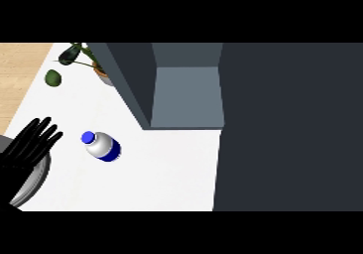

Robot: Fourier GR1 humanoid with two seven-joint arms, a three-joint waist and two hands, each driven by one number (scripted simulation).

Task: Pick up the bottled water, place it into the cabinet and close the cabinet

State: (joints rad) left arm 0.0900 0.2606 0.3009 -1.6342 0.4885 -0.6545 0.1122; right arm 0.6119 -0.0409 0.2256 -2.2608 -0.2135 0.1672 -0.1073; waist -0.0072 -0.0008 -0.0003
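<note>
The bottled water [102, 146] stands on the white surface [162, 173], blue cap toward the upper left as I look down, just left of the open cabinet [186, 94] and well short of its mouth. Nothing holds it yet, so I judge the step in hand is the pick-up.

To do it well, I would bring a hand in from the side at the bottle's silver body, below the cap and above the blue base band, and let the fingers wrap round the widest part so it stays upright. The cabinet's dark door [294, 129] hangs wide along the right side, so the lift should carry the bottle clear of the near cabinet wall before it turns into the grey interior. The door can only be swung shut once the bottle is fully inside.

My left hand [23, 149] sits at the left edge, palm open, fingers straight and spread wide, pointing up and to the right, holding nothing; it rests over a grey plate [36, 181]. It is near the bottle but apart from it. My right hand does not show.

A potted plant [86, 59] stands behind, by the cabinet's far corner.
</note>
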